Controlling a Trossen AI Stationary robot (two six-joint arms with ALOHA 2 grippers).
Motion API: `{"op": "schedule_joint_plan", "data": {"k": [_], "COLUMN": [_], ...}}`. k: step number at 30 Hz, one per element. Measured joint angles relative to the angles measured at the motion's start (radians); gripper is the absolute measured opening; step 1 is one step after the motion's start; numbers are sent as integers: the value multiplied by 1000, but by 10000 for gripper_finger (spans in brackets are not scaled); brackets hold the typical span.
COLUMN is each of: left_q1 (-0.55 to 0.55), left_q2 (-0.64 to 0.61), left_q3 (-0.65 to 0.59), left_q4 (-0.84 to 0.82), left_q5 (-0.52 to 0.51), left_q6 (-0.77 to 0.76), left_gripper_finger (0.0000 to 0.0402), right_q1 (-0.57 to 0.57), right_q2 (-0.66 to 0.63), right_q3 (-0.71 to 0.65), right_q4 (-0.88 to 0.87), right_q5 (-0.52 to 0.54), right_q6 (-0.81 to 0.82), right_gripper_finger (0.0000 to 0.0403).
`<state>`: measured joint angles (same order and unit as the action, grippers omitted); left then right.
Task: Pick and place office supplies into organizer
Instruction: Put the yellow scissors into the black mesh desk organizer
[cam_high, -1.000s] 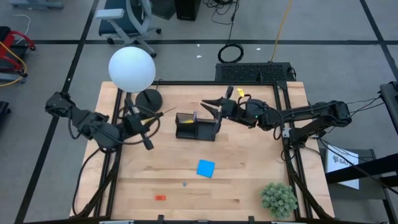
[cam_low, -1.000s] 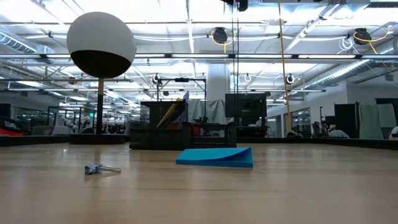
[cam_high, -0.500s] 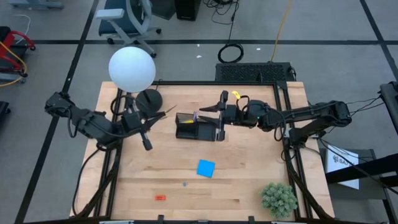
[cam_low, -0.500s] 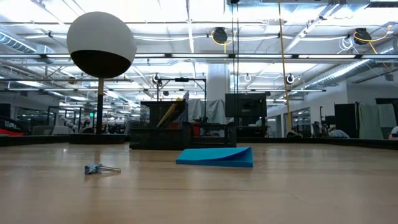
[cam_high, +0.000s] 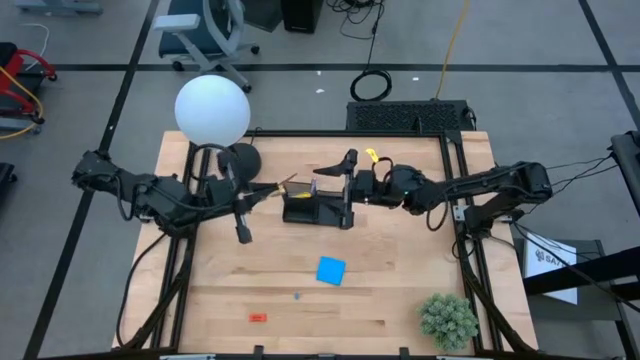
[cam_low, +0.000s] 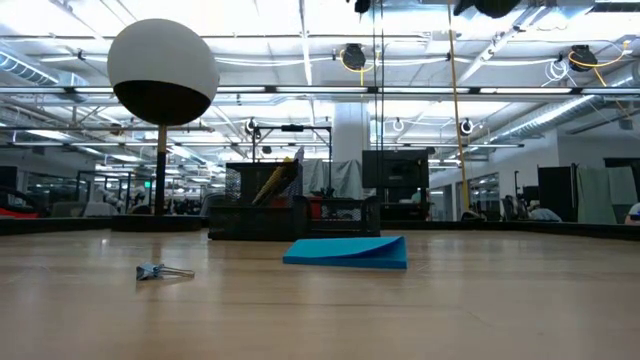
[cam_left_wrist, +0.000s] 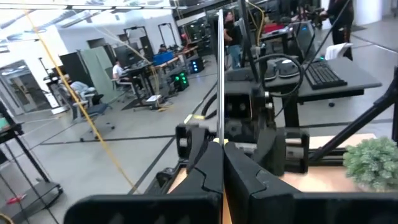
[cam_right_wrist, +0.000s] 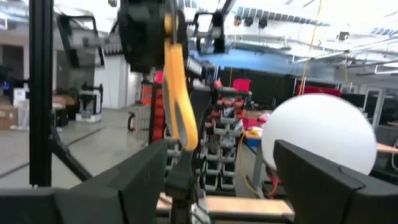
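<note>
Nearest the front edge of the table (cam_high: 400, 300), in the high view, lie a small red piece (cam_high: 258, 317) and, near the front right corner, a green plant ball (cam_high: 447, 319). A little farther in sits a tiny metal clip (cam_low: 160, 271), and beyond it the bright blue square pad (cam_high: 331, 270) lies flat on the wood, well apart from the organizer.

Farther back, at mid-table, stands the black organizer (cam_high: 312, 205). The low view shows the yellow-handled scissors (cam_low: 275, 180) standing tilted in it.

The right tool (cam_high: 345, 188) hovers at the organizer's right end, its two fingers spread wide and released, holding nothing; one finger reaches past the organizer's far side and the other past its near side.

The left tool (cam_high: 243, 205) is just left of the organizer, clenched on a pair of orange-handled scissors that points toward the organizer.

Behind the left tool stand the black round lamp base (cam_high: 240, 160) and its white globe (cam_high: 212, 110).
</note>
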<state>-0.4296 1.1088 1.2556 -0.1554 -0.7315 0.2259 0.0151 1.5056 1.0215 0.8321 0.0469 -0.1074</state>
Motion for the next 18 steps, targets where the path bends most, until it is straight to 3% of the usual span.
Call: {"op": "schedule_joint_plan", "data": {"k": [18], "left_q1": [116], "left_q2": [87], "left_q3": [1], "left_q4": [118], "left_q5": [217], "left_q6": [-21], "left_gripper_finger": [0], "right_q1": [1], "right_q2": [44], "right_q3": [0], "right_q4": [54], "right_q5": [-52], "right_q6": [-1], "right_gripper_finger": [277]}}
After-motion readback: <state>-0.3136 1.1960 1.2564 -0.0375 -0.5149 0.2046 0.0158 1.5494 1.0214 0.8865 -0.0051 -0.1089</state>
